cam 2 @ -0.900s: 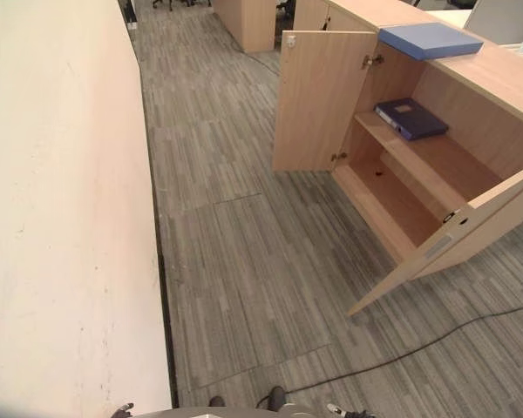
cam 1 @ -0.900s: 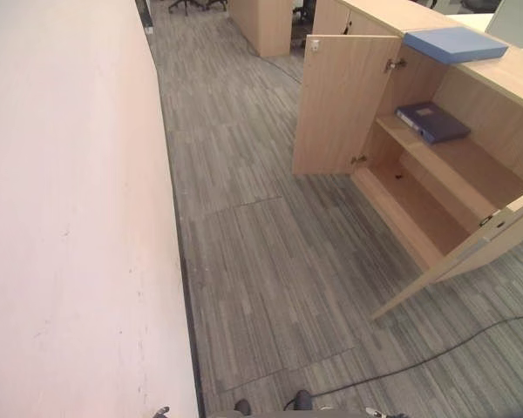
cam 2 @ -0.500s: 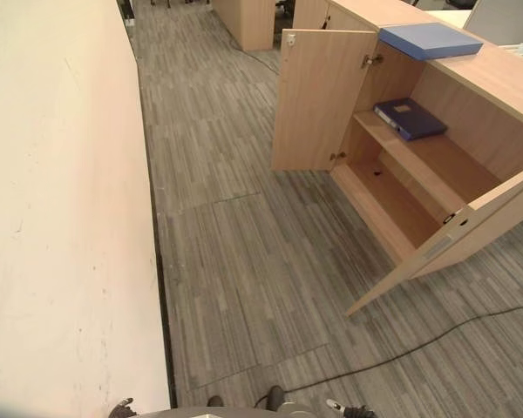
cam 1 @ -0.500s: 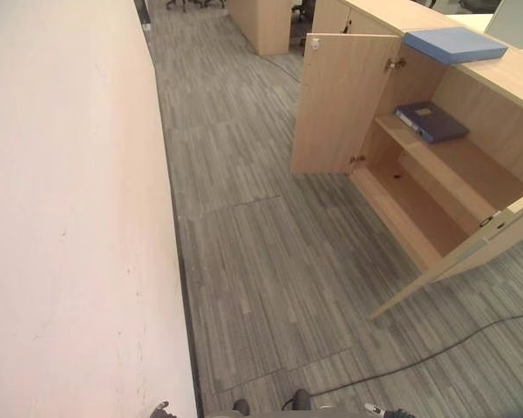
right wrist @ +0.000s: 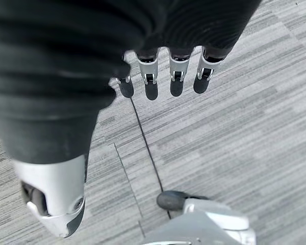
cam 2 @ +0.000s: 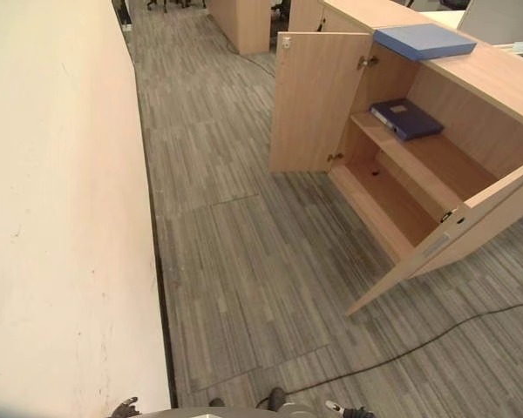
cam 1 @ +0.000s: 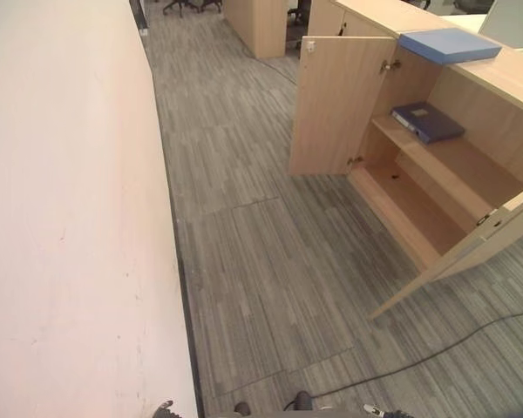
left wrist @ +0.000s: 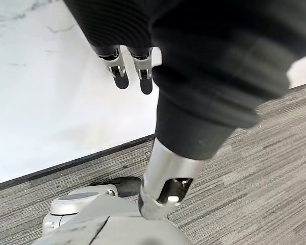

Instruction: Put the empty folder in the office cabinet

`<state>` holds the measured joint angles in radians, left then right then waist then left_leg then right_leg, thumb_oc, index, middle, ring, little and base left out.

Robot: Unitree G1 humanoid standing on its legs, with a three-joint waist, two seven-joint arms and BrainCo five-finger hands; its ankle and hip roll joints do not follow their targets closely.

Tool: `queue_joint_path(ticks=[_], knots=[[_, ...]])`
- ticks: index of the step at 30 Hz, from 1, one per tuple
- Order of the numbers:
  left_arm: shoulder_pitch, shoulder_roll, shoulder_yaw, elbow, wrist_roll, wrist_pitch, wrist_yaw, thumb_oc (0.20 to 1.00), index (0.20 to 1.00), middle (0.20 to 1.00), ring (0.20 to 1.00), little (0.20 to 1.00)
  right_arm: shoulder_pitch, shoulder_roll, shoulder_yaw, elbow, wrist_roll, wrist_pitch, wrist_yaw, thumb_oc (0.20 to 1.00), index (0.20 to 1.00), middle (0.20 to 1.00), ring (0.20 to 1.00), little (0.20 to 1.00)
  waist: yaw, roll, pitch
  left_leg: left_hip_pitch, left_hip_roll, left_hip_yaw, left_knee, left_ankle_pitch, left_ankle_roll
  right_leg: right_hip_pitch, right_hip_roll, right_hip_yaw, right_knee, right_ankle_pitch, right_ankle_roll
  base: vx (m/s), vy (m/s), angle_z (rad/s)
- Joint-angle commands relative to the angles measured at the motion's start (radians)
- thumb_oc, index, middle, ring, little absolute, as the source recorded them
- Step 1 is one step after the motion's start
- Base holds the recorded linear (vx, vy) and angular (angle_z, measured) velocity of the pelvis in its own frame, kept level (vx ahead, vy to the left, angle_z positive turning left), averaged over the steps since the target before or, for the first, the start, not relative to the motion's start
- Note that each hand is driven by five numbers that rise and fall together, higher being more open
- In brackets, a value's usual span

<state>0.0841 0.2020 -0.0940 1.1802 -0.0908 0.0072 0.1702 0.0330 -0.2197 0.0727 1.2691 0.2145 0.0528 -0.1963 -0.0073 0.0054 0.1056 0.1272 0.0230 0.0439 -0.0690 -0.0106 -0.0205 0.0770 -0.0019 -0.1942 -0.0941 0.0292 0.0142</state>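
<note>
Left hand (left wrist: 209,97): dark ribbed cover, short silver fingers (left wrist: 143,71) with rounded dark tips, thick silver thumb (left wrist: 168,176). Right hand (right wrist: 56,81) matches: black ribbed cover, silver fingers (right wrist: 176,76), dark tips, silver thumb (right wrist: 53,196).

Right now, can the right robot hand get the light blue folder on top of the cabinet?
Probably not. The right robot hand hangs open over the carpet, while the light blue folder lies atop the cabinet across open floor.
</note>
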Motion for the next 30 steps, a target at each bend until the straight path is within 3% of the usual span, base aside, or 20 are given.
queue_joint_path(ticks=[1, 30], knots=[[-0.034, 0.002, -0.028, 0.085, 0.034, -0.003, -0.006, 1.000, 1.000, 1.000, 1.000, 1.000, -0.038, -0.009, 0.011, 0.066, -0.006, -0.003, -0.004, 1.000, 1.000, 1.000, 1.000, 1.000, -0.010, -0.023, -0.016, -0.039, -0.004, 0.060, -0.018, -0.020, -0.024, 0.028, -0.046, -0.037, 0.007, -0.042, 0.095, 0.00, 0.000, 0.00], [-0.055, 0.004, -0.045, 0.127, 0.044, 0.012, -0.025, 1.000, 1.000, 1.000, 1.000, 1.000, -0.046, -0.017, 0.068, 0.052, -0.071, 0.015, 0.017, 1.000, 1.000, 1.000, 1.000, 1.000, -0.015, -0.026, 0.003, -0.031, 0.004, 0.067, -0.018, -0.027, -0.027, 0.033, -0.039, -0.039, 0.007, -0.050, 0.087, 0.01, -0.005, 0.00]])
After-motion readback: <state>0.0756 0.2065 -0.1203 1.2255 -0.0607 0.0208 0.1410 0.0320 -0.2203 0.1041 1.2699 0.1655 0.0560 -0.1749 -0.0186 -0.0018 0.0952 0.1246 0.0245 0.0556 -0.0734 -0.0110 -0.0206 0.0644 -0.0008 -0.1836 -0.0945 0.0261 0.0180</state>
